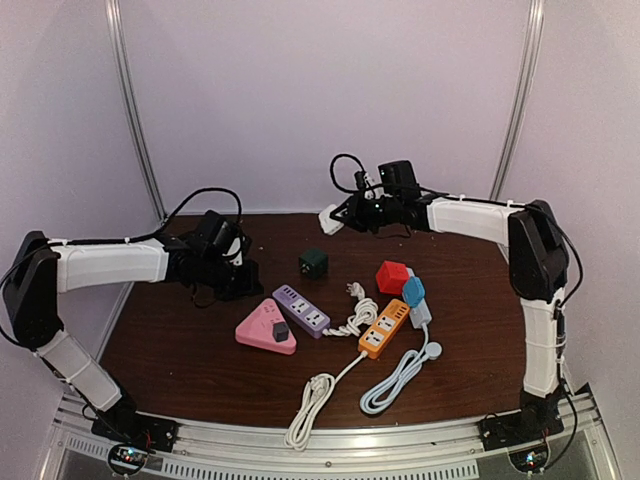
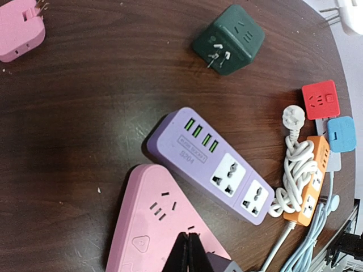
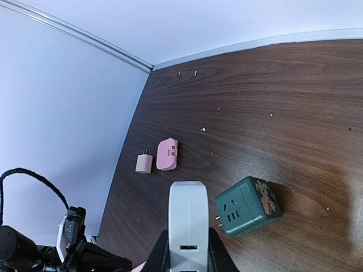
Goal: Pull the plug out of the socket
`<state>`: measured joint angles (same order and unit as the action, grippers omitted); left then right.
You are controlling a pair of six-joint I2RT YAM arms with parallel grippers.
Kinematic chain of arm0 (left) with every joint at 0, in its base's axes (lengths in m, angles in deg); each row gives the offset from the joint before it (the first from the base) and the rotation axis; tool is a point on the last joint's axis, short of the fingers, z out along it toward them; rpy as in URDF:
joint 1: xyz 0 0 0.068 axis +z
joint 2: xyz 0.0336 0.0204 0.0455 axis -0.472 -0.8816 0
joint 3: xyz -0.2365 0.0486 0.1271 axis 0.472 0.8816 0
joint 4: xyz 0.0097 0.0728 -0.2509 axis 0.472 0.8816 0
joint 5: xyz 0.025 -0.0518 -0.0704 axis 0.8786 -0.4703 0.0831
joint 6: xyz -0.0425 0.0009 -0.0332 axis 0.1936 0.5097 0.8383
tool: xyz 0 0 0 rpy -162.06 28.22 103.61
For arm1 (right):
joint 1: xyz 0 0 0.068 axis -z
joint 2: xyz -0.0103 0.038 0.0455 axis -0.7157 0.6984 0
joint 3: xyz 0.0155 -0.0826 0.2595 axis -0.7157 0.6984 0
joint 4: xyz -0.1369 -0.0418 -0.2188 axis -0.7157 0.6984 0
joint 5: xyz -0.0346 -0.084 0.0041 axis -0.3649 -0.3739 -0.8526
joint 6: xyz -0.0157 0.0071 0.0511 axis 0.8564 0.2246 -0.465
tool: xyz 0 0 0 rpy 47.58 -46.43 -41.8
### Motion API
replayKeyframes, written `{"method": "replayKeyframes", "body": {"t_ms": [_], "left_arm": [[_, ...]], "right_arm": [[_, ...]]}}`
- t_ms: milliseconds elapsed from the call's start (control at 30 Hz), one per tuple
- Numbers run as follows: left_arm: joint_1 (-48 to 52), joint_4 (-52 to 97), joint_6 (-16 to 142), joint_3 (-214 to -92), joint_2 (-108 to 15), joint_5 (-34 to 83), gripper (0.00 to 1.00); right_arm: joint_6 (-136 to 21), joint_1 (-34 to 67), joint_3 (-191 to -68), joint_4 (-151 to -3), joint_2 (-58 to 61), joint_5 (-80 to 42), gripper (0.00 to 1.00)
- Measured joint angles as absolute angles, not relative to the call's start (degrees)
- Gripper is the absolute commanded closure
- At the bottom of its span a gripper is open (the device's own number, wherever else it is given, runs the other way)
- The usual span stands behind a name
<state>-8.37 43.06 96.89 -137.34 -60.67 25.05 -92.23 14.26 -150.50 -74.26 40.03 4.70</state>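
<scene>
My right gripper is shut on a white plug and holds it in the air over the table's back edge. The plug sits between the fingers in the right wrist view. My left gripper is shut with nothing between its fingers. It hovers over the pink triangular socket, close to a dark grey plug seated in it. That socket and plug lie mid-table in the top view.
A purple power strip lies beside the pink socket. A green cube socket, a red cube, a blue adapter, an orange strip and white cords lie to the right. A pink adapter and a small charger lie far left.
</scene>
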Motion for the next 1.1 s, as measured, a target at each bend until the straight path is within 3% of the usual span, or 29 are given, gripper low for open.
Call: {"method": "replayKeyframes", "body": {"t_ms": [400, 800, 933, 1100], "left_arm": [[-8.4, 49.5, 95.7, -140.7, -57.2, 26.6, 0.98], [-8.4, 53.0, 94.7, -143.4, -56.4, 27.7, 0.98], [-8.4, 53.2, 94.7, -143.4, -56.1, 27.8, 0.98], [-8.4, 53.3, 94.7, -143.4, -56.1, 28.0, 0.98]], "right_arm": [[-90.4, 19.0, -168.8, -67.5, 58.5, 9.4, 0.95], [-88.9, 25.4, -169.4, -63.8, 63.2, 11.4, 0.90], [-87.0, 27.0, -168.9, -62.4, 63.2, 10.8, 0.81], [-84.1, 27.6, -168.4, -60.2, 63.2, 8.4, 0.61]]}}
